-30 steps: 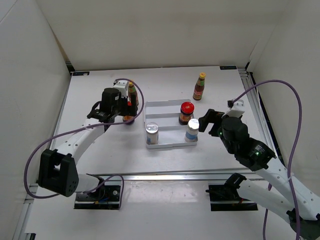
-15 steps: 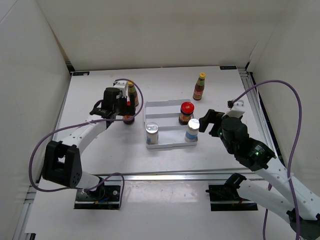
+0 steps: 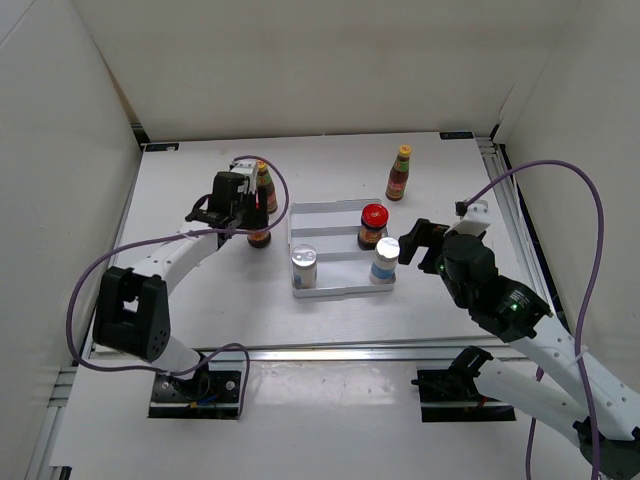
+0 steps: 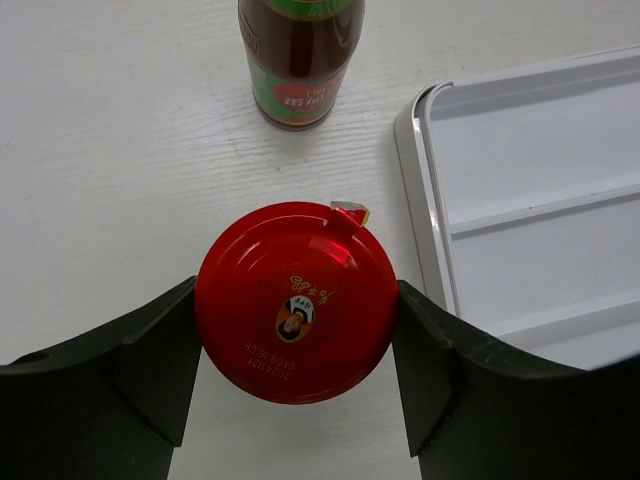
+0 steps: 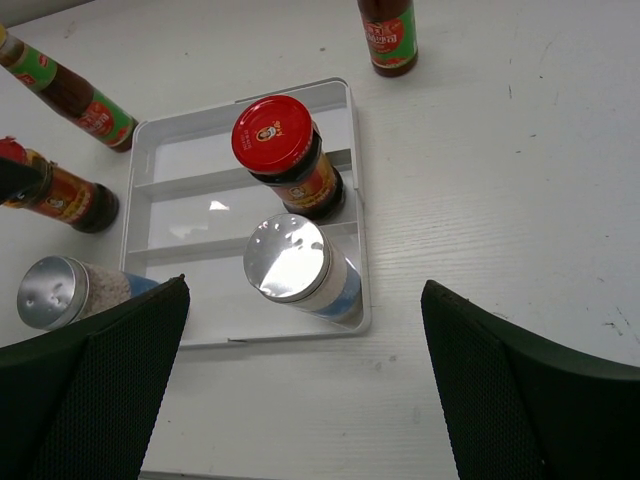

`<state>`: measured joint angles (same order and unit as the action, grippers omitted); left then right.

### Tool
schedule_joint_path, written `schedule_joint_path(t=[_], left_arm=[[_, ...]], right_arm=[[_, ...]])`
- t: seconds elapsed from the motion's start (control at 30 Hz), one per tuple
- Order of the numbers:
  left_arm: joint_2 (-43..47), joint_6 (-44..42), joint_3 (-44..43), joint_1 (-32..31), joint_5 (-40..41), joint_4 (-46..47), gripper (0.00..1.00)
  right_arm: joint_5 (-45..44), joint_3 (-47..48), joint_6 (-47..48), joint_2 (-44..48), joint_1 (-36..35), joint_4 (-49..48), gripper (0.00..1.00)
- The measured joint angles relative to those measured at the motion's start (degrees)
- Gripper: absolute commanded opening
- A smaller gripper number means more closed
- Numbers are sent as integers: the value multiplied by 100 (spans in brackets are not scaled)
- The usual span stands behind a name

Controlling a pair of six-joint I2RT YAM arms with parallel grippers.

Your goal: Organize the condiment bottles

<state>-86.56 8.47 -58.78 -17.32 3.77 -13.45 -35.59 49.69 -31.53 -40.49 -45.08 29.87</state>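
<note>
Beside the tray edge (image 4: 408, 150), left hand (image 4: 296, 305) grips jar (image 4: 296, 270).

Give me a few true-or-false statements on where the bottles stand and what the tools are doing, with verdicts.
1. The left tool grips a red-lidded jar standing outside the tray. True.
2. Both shakers stand in the tray. True.
3. The right tool grips a shaker. False: it is open and holds nothing.
4. Both sauce bottles stand in the tray. False: both stand on the table, outside it.
</note>
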Motion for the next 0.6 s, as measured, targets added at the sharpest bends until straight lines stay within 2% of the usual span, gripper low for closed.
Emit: schedule_joint_path(t=[0.1, 0.3, 0.4, 0.6], left_arm=[[61, 11, 0, 0, 15, -101, 34], [511, 111, -81, 0, 39, -817, 15], [874, 269, -249, -4, 35, -1054, 11], [1134, 466, -977, -225, 68, -1060, 11]], right_arm=[[-4, 0, 0, 2, 0, 4, 100], [-4, 0, -9, 81, 0, 7, 100], [-7, 0, -37, 118, 0, 7, 100], [-7, 0, -81, 118, 0, 9, 100]])
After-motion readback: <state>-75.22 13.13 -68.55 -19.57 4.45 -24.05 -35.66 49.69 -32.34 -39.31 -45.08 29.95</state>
